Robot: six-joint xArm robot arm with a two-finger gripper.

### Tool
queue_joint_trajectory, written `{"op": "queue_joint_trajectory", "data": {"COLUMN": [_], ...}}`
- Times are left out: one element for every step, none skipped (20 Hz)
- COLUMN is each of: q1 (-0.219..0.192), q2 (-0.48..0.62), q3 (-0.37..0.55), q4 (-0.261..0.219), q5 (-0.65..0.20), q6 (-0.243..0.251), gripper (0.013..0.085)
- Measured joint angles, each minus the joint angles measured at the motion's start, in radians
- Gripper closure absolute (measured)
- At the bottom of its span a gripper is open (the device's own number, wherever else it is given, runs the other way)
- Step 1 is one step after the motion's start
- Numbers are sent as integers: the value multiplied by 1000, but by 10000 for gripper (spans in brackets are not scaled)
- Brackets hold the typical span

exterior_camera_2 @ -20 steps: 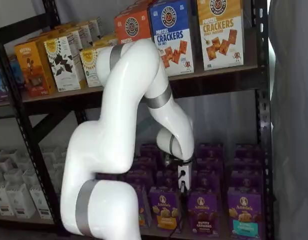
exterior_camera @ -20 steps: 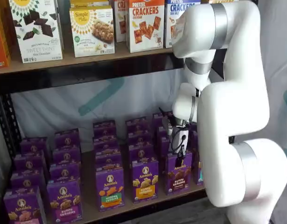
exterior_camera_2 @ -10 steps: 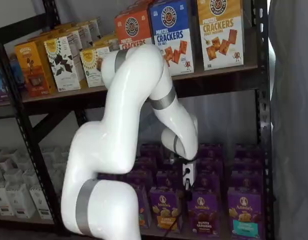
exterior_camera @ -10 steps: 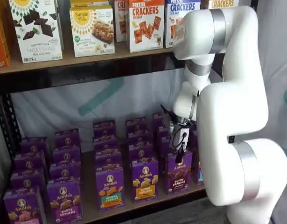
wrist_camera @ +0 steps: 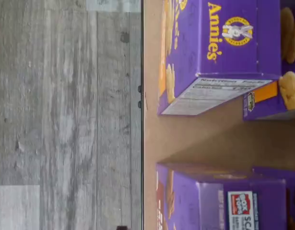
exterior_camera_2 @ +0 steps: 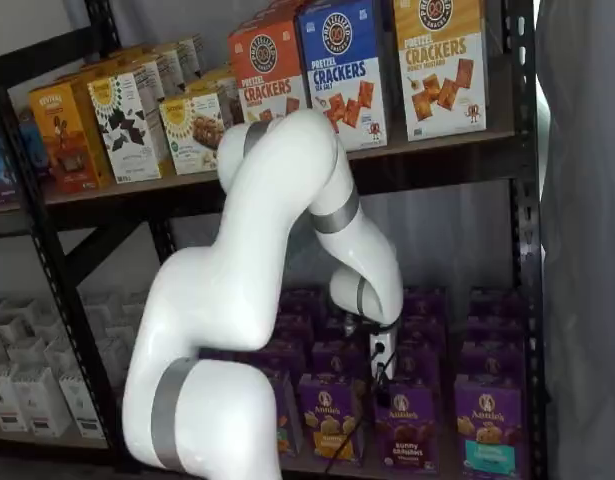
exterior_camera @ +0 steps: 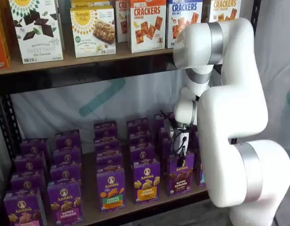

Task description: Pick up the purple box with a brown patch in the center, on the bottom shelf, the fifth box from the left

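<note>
The purple box (exterior_camera: 181, 175) with brown bunny cookies stands at the front of the bottom shelf (exterior_camera: 88, 214); it shows in both shelf views (exterior_camera_2: 405, 425). My gripper (exterior_camera: 180, 160) hangs just in front of the box, its white body and black fingers seen side-on (exterior_camera_2: 379, 375), so no gap shows and I cannot tell if it is open. A cable hangs beside it. The wrist view looks down on the shelf board (wrist_camera: 185, 139) between two front-row purple cartons; I cannot tell which of them is the task's box.
A yellow-band purple carton (exterior_camera: 146, 181) and a green-band one (exterior_camera: 111, 188) stand left of the box, and a teal-band one (exterior_camera_2: 484, 435) to its right. More purple cartons fill the rows behind. Cracker boxes (exterior_camera: 147, 23) line the upper shelf. A black rack post (exterior_camera_2: 522, 250) stands at the right.
The arm's upper links have swung a little, and the gripper has shifted slightly lower and closer to the brown-patch box. The boxes have not moved.
</note>
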Motion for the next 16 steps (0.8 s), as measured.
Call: {"op": "queue_joint_trajectory", "data": {"q1": [1,3,5,6,5,4,2,1,-1,-2,-4,-5,-6,-8,-10,-12], "q2": [8,18,28,37,46,54,63,73,83,93,102,112,118,126,133,140], "q3": [-8,-19,-29,-40,-54,-66,-81,-93,-105,-115,-124,-133,-139,-144,-149,-152], "q4": [-7,-17,-26,-42,-72,-101,-136,-166,-188,-206,-224,-241,-253,-270,-290,-305], "q5": [0,1,0,4,13,22,32,37,39,40,39,39,38,36,32,24], "q6": [8,19,29,44,72,97,129,154,172,188,202,216,226,241,257,267], "gripper": [130,130,130,130,130,130,130,130,130,130,130,130,130,130,130,130]}}
